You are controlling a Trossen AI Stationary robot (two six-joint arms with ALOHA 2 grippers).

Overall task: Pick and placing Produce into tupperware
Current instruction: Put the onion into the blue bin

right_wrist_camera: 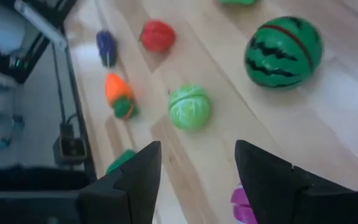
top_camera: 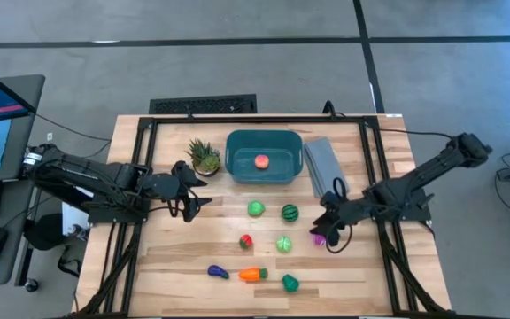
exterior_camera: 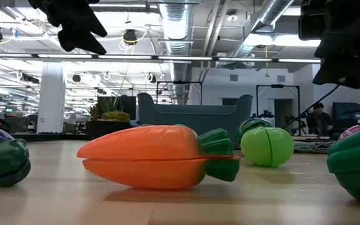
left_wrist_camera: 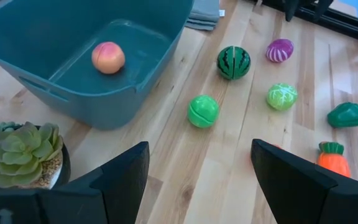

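The right claw hovers with fingers narrowed on nothing — the magenta piece lies on the surface just beneath it, the watermelon beside. The left claw stands half-wide and empty, the tupperware just ahead of it — a peach inside.

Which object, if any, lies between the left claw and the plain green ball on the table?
Nothing visible does. In the high view the left claw hangs over bare wood, and the green ball sits across open table from it. The potted plant and teal tub stand off that line.
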